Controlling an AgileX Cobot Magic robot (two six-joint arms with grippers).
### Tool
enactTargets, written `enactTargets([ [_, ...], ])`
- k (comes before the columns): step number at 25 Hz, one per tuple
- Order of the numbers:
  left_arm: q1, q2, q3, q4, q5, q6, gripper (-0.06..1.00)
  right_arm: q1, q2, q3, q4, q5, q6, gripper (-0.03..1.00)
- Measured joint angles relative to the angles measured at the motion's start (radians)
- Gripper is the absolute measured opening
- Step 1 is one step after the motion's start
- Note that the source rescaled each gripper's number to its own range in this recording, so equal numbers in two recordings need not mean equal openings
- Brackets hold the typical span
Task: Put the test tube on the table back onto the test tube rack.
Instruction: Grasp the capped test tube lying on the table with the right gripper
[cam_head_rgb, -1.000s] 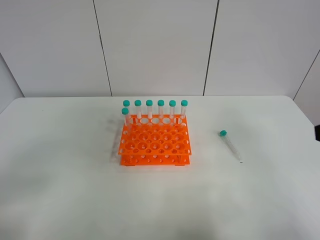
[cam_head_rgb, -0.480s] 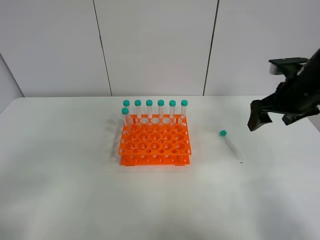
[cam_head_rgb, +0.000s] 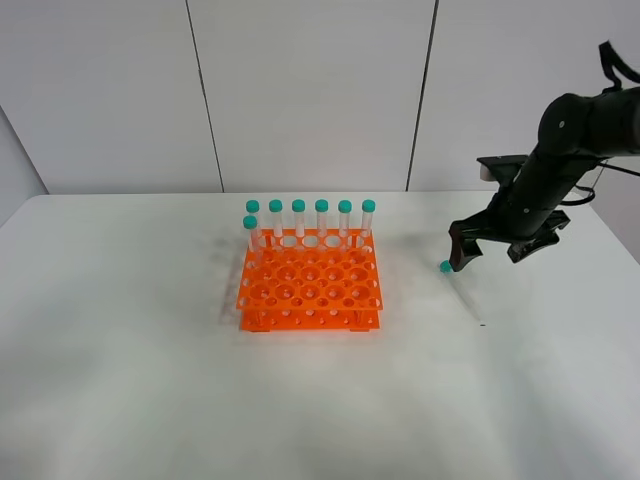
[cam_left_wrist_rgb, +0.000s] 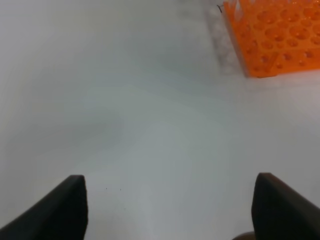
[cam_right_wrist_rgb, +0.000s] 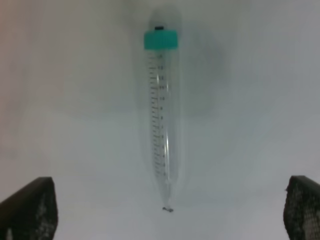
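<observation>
From the high camera, the test tube (cam_head_rgb: 462, 293) lay on the table (cam_head_rgb: 130, 380), well right of the test tube rack (cam_head_rgb: 310, 285). The right gripper (cam_head_rgb: 488, 258) hung over its capped end, with bare surface all round.

In the left wrist view, the left gripper (cam_left_wrist_rgb: 175, 210) was spread above bare table near the rack's corner.

In the right wrist view, the right gripper's jaws stood wide apart and the tube lay free between them.

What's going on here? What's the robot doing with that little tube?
The robot's right gripper hovers open above the test tube, which lies on its side on the white table, to the right of the orange test tube rack. It has not gripped the tube yet. Seven other green-capped tubes stand upright in the rack. The left gripper is open too, near the rack.
</observation>
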Motion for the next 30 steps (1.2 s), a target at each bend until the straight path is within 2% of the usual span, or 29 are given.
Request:
enactTargets([
  [9,0.000,0.000,0.000,0.000,0.000,0.000,1.00,0.046,0.122,-0.002,0.006,-0.071,0.001,1.00],
  [14,0.000,0.000,0.000,0.000,0.000,0.000,1.00,0.049,0.133,-0.002,-0.014,-0.093,0.060,1.00],
  [30,0.000,0.000,0.000,0.000,0.000,0.000,1.00,0.019,0.133,-0.002,-0.022,-0.079,0.054,1.00],
])
